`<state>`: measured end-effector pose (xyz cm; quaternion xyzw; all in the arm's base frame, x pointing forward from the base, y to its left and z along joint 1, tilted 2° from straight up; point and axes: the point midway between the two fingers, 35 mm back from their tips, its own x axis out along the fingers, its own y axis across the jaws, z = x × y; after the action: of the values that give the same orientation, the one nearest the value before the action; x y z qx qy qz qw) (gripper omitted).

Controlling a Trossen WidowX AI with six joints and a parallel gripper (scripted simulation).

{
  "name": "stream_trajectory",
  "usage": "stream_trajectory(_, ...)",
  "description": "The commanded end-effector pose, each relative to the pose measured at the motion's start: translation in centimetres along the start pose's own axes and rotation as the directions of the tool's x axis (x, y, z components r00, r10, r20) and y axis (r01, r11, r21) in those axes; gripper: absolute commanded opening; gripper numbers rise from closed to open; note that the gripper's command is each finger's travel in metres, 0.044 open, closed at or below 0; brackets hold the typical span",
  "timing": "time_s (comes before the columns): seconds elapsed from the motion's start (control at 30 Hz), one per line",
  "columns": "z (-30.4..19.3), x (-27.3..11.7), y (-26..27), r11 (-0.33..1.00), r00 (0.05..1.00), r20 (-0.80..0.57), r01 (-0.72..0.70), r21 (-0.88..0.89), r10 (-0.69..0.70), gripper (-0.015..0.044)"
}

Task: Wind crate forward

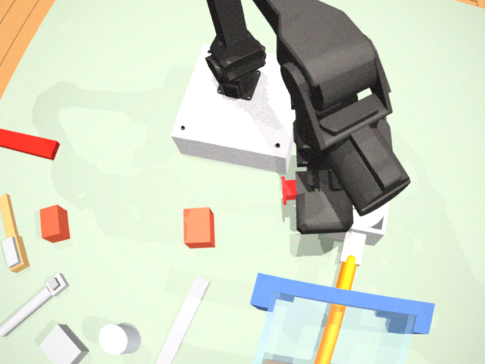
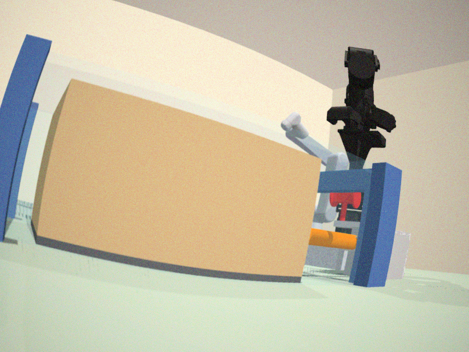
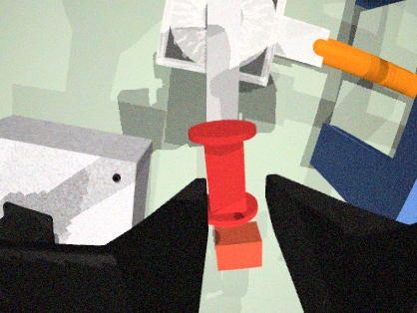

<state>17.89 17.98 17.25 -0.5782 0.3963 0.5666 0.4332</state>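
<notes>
Crate: lies flat in the cubby, front short of the blue frame
Gripper: partly spread, pinching nothing; red crank grip seen between the fingers in the wrist view, contact not possible to tell
Placement of crate: well apart from the gripper, lower, beyond the frame
Arm: bent over beside the winch, fingers pointing down in the exterior view

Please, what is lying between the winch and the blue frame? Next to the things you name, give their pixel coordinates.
A pale bracket and the start of the orange strap (image 1: 346, 276) (image 3: 359, 62) lie between the winch (image 1: 376, 234) (image 3: 162, 55) and blue frame (image 1: 297, 287) (image 3: 344, 159); top view shows it.
</notes>
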Motion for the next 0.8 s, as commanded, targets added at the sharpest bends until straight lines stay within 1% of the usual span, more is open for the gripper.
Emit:
stream_trajectory(0.0,-1.8,0.5,0.2,0.999,1.000,0.004,0.006,-0.041,-0.006,0.0210)
stream_trajectory(0.3,-1.7,1.1,0.1,0.999,1.000,0.004,0.006,-0.041,-0.006,0.0440)
stream_trajectory(0.77,-1.6,3.4,-0.1,0.999,1.000,0.004,0.007,-0.041,-0.006,0.0440)
